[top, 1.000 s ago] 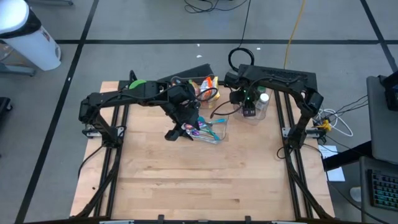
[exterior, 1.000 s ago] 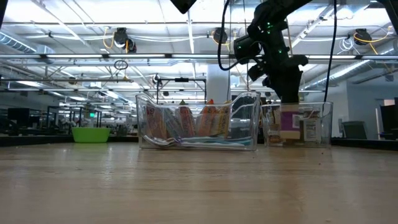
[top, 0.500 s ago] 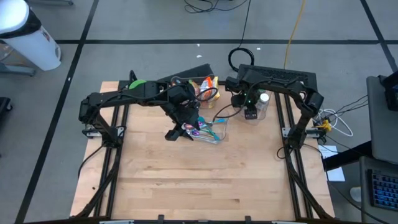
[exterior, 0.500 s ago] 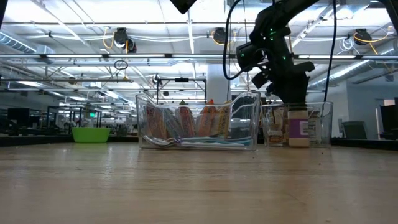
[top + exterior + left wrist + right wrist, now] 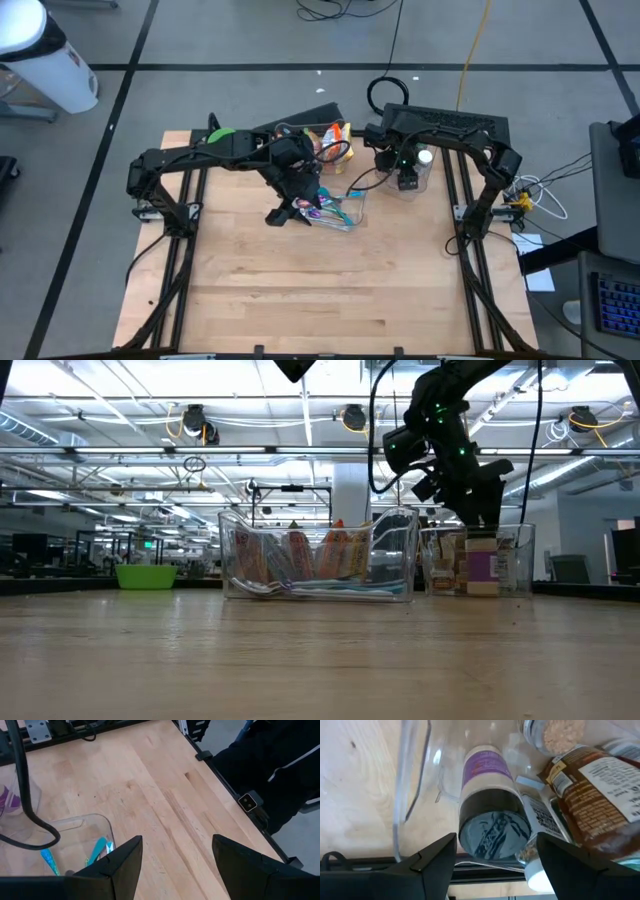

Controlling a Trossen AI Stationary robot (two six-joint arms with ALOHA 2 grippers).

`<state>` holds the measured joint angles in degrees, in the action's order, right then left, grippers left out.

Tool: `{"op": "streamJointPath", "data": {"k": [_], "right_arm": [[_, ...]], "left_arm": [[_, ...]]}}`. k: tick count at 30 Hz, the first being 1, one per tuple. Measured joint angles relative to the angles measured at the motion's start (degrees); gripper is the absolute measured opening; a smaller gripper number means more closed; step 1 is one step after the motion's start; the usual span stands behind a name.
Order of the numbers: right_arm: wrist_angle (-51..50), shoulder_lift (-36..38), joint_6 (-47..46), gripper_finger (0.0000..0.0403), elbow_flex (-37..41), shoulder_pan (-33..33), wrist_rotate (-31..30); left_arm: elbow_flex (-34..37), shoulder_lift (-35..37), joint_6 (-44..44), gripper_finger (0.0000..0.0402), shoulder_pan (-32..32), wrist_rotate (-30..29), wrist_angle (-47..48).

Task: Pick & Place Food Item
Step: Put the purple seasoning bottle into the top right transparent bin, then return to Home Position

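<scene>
The right wrist view looks down into the clear bin (image 5: pixel 415 795), where a purple-labelled jar (image 5: pixel 492 810) with a dark lid stands upright beside a brown packet (image 5: pixel 600 785); the right gripper (image 5: pixel 495 852) hangs over the lid, jaws spread and touching nothing. The low view shows that jar (image 5: pixel 483 567) resting in the bin at three o'clock of the bigger clear tub (image 5: pixel 320 560) of snack bars (image 5: pixel 335 555). The left gripper (image 5: pixel 175 865) hovers with parted jaws high over the clear tray of spoons.
</scene>
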<state>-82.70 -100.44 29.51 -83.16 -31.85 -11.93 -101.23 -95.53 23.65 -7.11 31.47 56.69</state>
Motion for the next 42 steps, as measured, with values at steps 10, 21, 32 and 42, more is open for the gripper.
{"op": "streamJointPath", "data": {"k": [10,21,32,42], "right_arm": [[-1.0,7.3,-0.4,0.0269,0.0,0.1,0.0],[13.9,25.5,-8.4,0.0257,0.1,0.1,10.2],[54.1,54.3,-17.4,0.0177,18.1,5.7,19.4],[76.8,67.8,-18.3,0.0136,42.6,12.4,13.9]], "left_arm": [[0.0,0.6,0.0,0.0248,-2.1,-0.5,0.2],[0.0,15.4,2.1,0.0248,-8.4,-1.1,0.4],[28.4,42.0,-5.8,0.0248,-12.3,-4.8,-14.2],[62.2,69.4,-15.4,0.0248,-12.3,-17.2,-44.5]]}}
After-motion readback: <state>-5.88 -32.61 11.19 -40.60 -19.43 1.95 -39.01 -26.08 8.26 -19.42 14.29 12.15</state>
